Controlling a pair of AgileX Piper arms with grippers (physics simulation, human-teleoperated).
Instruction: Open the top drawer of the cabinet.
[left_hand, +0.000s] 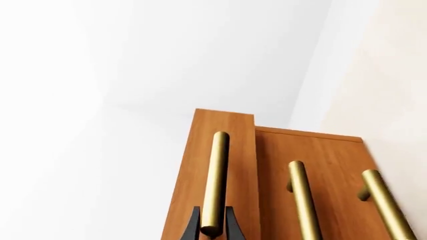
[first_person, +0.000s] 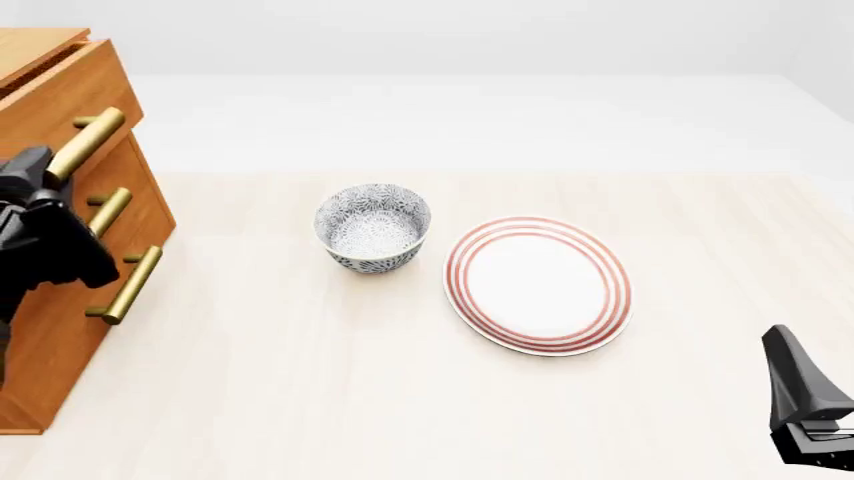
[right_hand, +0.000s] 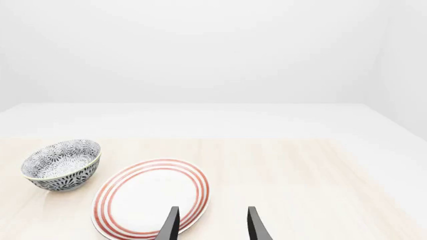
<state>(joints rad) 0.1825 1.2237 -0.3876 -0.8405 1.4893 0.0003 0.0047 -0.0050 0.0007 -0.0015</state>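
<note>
At the table's left edge stands the cabinet (first_person: 54, 330), its top drawer (first_person: 60, 95) pulled slightly forward. The left gripper (left_hand: 213, 227) is clamped on the drawer's brass handle (left_hand: 215, 180). On the pale wood table (first_person: 400, 400) sit a patterned bowl (first_person: 372, 227) and a red-ringed plate (first_person: 538, 284). The right gripper (right_hand: 212, 225) hangs spread apart. White walls surround everything.

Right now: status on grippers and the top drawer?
Left gripper shut on top drawer handle. Top drawer partly out, proud of the two below. Right gripper open, idle near plate. Nothing blocking.
</note>
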